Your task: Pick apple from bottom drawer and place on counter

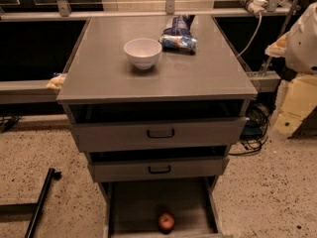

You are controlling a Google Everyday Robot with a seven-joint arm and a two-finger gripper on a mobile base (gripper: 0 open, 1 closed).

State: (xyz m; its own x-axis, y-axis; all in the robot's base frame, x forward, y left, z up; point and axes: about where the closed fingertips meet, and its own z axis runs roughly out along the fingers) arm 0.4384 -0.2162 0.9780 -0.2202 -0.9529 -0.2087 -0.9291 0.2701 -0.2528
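The apple (166,221) is small and red with a yellowish patch. It lies near the front middle of the open bottom drawer (133,207), a wide grey tray pulled out at the foot of the cabinet. The counter (99,73) is the smooth grey top of the cabinet. My arm shows at the right edge as white and cream parts. My gripper (278,46) hangs there beside the counter's right side, higher than the counter top and far above and to the right of the apple. It holds nothing that I can see.
A white bowl (142,52) stands on the counter's middle back, with a blue snack bag (178,36) behind it to the right. The two upper drawers with black handles (160,133) stand slightly open. Cables (255,128) lie on the floor at the right, and a black bar (39,197) at the left.
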